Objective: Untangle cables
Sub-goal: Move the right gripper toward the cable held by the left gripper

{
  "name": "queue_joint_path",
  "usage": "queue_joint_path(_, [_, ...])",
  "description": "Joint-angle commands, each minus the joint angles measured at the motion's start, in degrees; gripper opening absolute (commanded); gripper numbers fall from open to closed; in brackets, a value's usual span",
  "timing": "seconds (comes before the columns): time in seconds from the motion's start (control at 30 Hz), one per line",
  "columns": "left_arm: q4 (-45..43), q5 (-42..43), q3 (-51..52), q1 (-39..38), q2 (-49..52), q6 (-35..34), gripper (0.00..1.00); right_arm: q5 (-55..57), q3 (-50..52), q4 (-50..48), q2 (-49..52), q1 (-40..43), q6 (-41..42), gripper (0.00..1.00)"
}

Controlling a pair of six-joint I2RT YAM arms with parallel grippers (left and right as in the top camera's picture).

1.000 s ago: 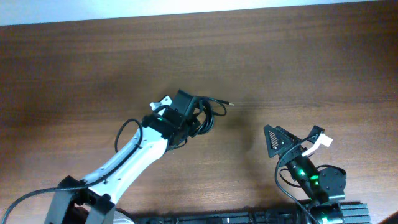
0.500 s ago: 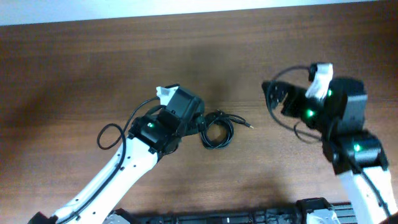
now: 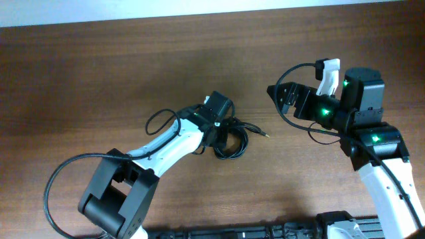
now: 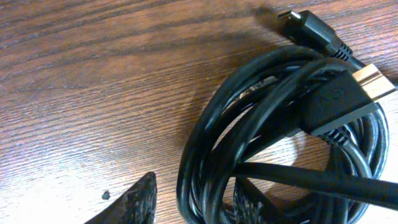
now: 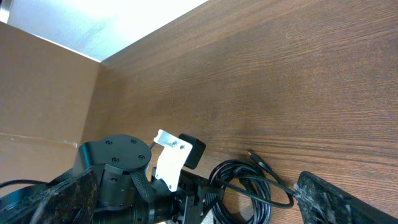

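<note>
One small coil of cables [image 3: 244, 143] lies on the wooden table [image 3: 99, 66], near its middle. Your left gripper [image 3: 219, 135] sits at the coil's left edge; it is not clenched. Your right gripper [image 3: 279, 98] hangs spread wide, holding nothing, well right of the coil.

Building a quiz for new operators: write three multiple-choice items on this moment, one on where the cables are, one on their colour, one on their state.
1. Where are the cables?
A) hanging off an edge
B) on the table at the left gripper
C) draped over an arm

2. Cable colour?
A) black
B) white
C) red

3. Cable state?
A) laid out straight, apart
B) lifted in the air
C) wound into one coil

Answers: 1 B, the overhead view shows them lying on the wood by that gripper; 2 A, every strand is black; 3 C, the left wrist view shows overlapping loops.
</note>
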State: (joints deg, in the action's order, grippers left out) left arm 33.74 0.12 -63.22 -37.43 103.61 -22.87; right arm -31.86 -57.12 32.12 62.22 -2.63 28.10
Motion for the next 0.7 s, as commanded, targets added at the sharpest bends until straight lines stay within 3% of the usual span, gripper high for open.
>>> queue_joint_path(0.0, [-0.35,1.03,0.35,0.0,0.55,0.66,0.36,-0.48,-1.07,-0.2,0.2,-0.35,-0.85,0.99])
queue_joint_path(0.03, [-0.48,1.03,0.5,0.0,0.9,0.66,0.3,-0.5,-1.07,-0.15,0.22,-0.35,-0.85,0.99])
queue_joint_path(0.13, [-0.72,1.07,0.52,0.09,2.19,-0.42,0.0,-0.52,-1.07,0.04,0.22,-0.35,-0.85,0.99])
queue_joint_path(0.2, [-1.18,0.98,-0.33,0.61,2.1,-1.22,0.0,-0.52,-1.07,0.07,0.31,-0.35,-0.87,0.99])
queue_joint_path(0.33, [0.61,1.25,-5.05,9.86,-4.79,-27.58,0.0,-0.52,-1.07,8.02,0.35,-0.37,-0.87,0.99])
queue_joint_path(0.4, [0.59,2.91,-5.05,13.42,-8.92,-36.37,0.0,-0.57,-1.05,12.31,1.73,-0.44,-0.85,0.99])
queue_joint_path(0.5, [0.55,3.15,-5.05,13.7,-11.52,-31.95,0.0,-0.55,-1.01,13.09,5.79,-3.87,-0.85,0.99])
queue_joint_path(0.63, [0.63,5.79,-5.05,13.7,-13.09,-11.23,0.0,-0.92,-1.01,9.46,13.27,-8.24,-0.96,0.98])
queue_joint_path(0.67, [0.76,8.55,-5.05,13.7,-13.33,-3.28,0.0,-0.96,-1.01,6.58,13.66,-8.72,-4.04,0.97])
